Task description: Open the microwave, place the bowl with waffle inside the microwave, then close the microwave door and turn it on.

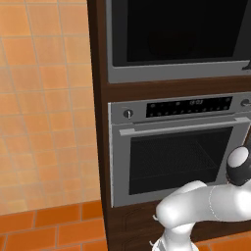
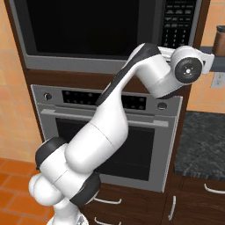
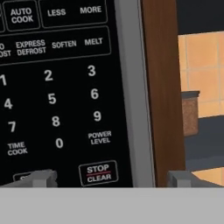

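Note:
The microwave (image 1: pixel 176 73) sits built into the dark wood column above the oven, and its microwave door (image 2: pixel 88 26) of black glass lies flush with the front, shut. My arm reaches up so that its wrist (image 2: pixel 188 67) hangs just below the keypad (image 2: pixel 179 19) at the microwave's right end. In the hand view the keypad (image 3: pixel 52 87) is very close, with number keys and a STOP CLEAR key (image 3: pixel 98 173) low down. My gripper (image 3: pixel 109 178) is open, its two fingertips (image 3: pixel 41 177) wide apart with nothing between them. The bowl with waffle is out of view.
A grey oven (image 1: pixel 176 157) with knobs and a bar handle sits under the microwave. A dark stone counter (image 2: pixel 202 140) lies to the right, with drawers (image 2: pixel 176 206) beneath. A brown canister (image 3: pixel 189 116) stands on a shelf right of the wood column. An orange tiled wall (image 1: pixel 44 98) is to the left.

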Motion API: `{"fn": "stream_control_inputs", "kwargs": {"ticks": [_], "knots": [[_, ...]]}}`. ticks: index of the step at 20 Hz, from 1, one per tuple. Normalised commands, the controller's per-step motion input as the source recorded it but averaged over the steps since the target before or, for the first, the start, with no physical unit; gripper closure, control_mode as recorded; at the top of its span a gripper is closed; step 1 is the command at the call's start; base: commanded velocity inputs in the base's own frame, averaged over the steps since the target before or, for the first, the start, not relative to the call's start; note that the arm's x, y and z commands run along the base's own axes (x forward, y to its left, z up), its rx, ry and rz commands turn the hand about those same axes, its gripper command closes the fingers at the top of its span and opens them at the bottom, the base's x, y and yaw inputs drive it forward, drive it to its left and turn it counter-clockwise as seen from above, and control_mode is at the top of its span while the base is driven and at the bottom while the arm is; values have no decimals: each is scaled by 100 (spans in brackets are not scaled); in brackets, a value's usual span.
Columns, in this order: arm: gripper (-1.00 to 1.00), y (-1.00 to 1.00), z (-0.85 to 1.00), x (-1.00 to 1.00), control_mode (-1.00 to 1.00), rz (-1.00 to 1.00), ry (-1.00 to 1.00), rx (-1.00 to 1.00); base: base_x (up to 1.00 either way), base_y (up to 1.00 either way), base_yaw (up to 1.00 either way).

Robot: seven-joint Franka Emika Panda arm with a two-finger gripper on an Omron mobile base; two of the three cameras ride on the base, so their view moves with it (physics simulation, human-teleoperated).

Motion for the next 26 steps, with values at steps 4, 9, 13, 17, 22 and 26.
{"fn": "stream_control_inputs", "kwargs": {"ticks": [4, 9, 13, 17, 22, 26], "knots": [[-100, 7, -1, 6, -100, 0, 0, -3, 0, 0, 0], [-100, 9, -2, 0, -100, -1, 0, -3, 0, 0, 0], [-100, 0, -11, 4, -100, 0, 0, 0, 0, 0, 0], [-100, 0, -6, 22, -100, 0, 0, 0, 0, 0, 0], [-100, 0, -2, 46, -100, 0, 0, 0, 0, 0, 0], [-100, 0, -7, 41, -100, 0, 0, 0, 0, 0, 0]]}}
